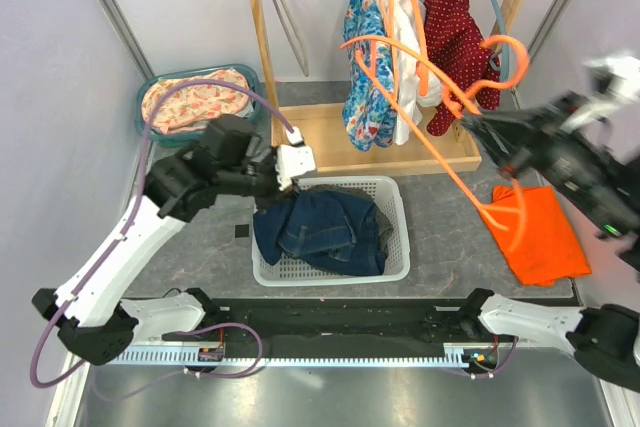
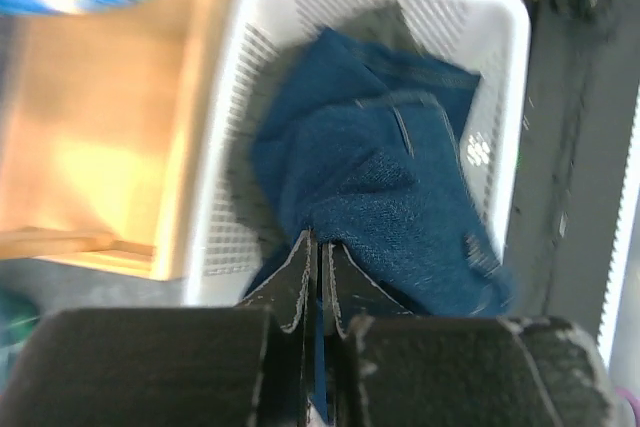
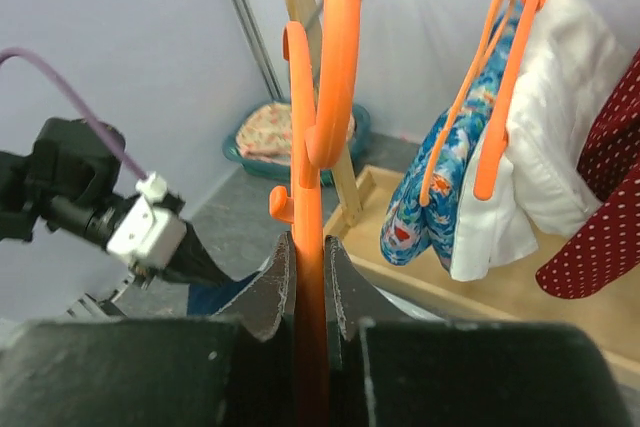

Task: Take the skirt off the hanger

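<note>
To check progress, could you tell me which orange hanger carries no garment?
The orange hanger clamped in the right gripper: it is bare, while the other orange hangers on the rack carry the floral garment and white garment.

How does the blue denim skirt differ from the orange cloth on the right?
The denim skirt is dark blue and lies crumpled in the white basket. The orange cloth is bright and lies flat on the table. The skirt is near the middle, the cloth at the right. Only the cloth lies loose.

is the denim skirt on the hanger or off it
Off. The denim skirt lies crumpled in the white basket, and the orange hanger held by the right gripper has no skirt on it.
</note>
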Robot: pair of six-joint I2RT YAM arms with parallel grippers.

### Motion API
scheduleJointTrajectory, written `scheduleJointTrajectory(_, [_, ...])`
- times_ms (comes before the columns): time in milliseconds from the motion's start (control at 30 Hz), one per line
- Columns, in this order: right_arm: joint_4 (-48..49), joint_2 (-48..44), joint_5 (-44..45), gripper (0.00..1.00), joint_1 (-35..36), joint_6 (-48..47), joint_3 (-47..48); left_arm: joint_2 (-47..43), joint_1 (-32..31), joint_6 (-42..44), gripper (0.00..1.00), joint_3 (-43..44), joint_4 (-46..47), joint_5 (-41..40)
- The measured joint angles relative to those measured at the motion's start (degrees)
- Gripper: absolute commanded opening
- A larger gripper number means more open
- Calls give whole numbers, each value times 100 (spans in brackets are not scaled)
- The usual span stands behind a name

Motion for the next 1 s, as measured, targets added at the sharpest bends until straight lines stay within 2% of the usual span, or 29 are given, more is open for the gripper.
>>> scheduleJointTrajectory(167, [9,1176,372,0,0,155,87,337,-374,4,2,-743,363,-422])
scheduleJointTrajectory(367, [-205,2498,745,0,0,212,704,772,-385,-9,4,-1998,1552,-1054])
scheduleJointTrajectory(433, [-258,2774,883,0,0,214,920,879,-431,-7,23,-2498,2059,-1346])
scheduleJointTrajectory(500, [-313,2973,1058,0,0,212,1123,1036,-573,37,36,-2924,2481,-1729])
scheduleJointTrajectory(767, [-111,3571,1596,0,-13,-98,1943,1569,-1250,472,66,-4028,4291,-3410])
scheduleJointTrajectory(800, [-31,3628,1624,0,-20,-155,1971,1587,-1292,509,76,-4111,4496,-3571])
scheduleJointTrajectory(833, [85,3700,1648,0,-35,-238,2013,1617,-1320,529,92,-4179,4664,-3709])
scheduleJointTrajectory(867, [221,3807,1659,0,-48,-339,2083,1639,-1342,581,99,-4236,4822,-3838])
scheduleJointTrajectory(1000, [699,4253,1705,0,-85,-684,2367,1650,-1340,629,100,-4273,5222,-4120])
